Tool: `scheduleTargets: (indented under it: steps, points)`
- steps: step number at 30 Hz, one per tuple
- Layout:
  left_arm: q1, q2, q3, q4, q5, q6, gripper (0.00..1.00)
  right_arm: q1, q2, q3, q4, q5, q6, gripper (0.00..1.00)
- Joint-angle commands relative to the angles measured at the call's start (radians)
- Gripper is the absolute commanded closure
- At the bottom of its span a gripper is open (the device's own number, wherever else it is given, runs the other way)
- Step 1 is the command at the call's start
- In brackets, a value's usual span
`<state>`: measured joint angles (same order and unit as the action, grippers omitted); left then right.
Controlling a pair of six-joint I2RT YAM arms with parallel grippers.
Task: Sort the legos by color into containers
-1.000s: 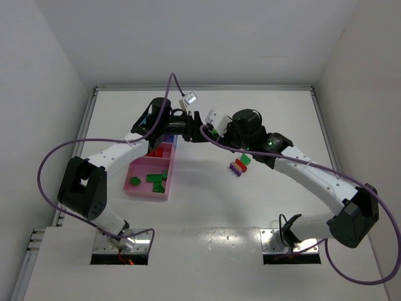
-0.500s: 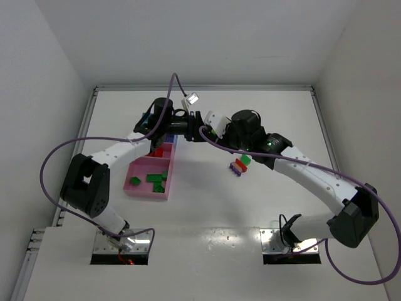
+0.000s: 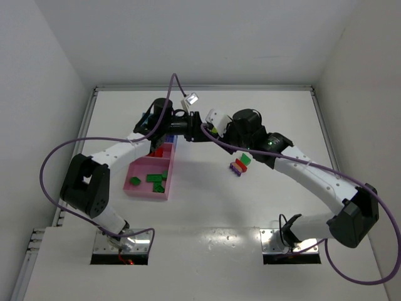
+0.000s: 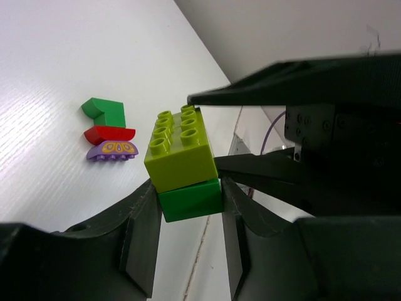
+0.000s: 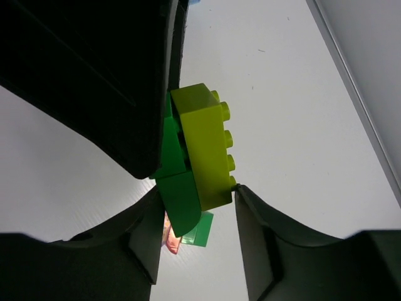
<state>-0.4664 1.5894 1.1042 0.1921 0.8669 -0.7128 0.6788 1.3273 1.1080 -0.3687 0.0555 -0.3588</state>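
Observation:
A lime brick [image 4: 182, 153] stuck on a green brick [image 4: 190, 199] hangs in mid-air between both grippers. My left gripper [image 4: 189, 188] is shut on the green brick's sides. My right gripper [image 5: 197, 194] is opening around the same pair, one finger on the green brick [image 5: 178, 200], the other at the lime brick [image 5: 203, 144] and its studs. From above, the left gripper [image 3: 198, 123] and right gripper [image 3: 206, 127] meet beyond the containers [image 3: 139, 189]. A green, red and purple stack [image 3: 240, 164] lies on the table, also seen as the stack [image 4: 109, 128].
The pink tray holds several green bricks [image 3: 156, 180] and a red brick [image 3: 158, 152]; a small blue compartment [image 3: 170, 138] joins its far end. White walls close in the table on three sides. Purple cables loop over both arms.
My left gripper has closed onto the green brick of the pair. Both arms have barely moved, and the right gripper has opened a little.

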Motion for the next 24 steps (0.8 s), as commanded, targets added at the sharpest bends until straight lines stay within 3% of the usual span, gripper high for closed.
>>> scheduleTargets:
  steps: [1, 4, 7, 12, 18, 24]
  points:
    - [-0.012, -0.042, -0.024, 0.041, 0.029, 0.053, 0.75, -0.028, -0.022, 0.035, 0.042, -0.077, 0.078, 0.51]
    - [-0.012, -0.066, -0.043, 0.015, 0.029, 0.091, 0.75, -0.061, -0.043, 0.056, -0.015, -0.204, 0.109, 0.34]
    - [-0.012, -0.077, -0.052, -0.006, 0.050, 0.121, 0.75, -0.108, -0.065, 0.075, -0.058, -0.319, 0.132, 0.27]
    - [-0.012, -0.086, -0.061, -0.045, 0.084, 0.159, 0.75, -0.171, -0.065, 0.084, -0.125, -0.474, 0.144, 0.26]
    - [-0.021, -0.077, -0.090, -0.045, 0.199, 0.202, 0.75, -0.243, -0.028, 0.105, -0.240, -0.846, 0.132, 0.25]
    - [-0.043, -0.086, -0.126, 0.029, 0.293, 0.216, 0.75, -0.292, -0.019, 0.084, -0.263, -1.058, 0.181, 0.24]
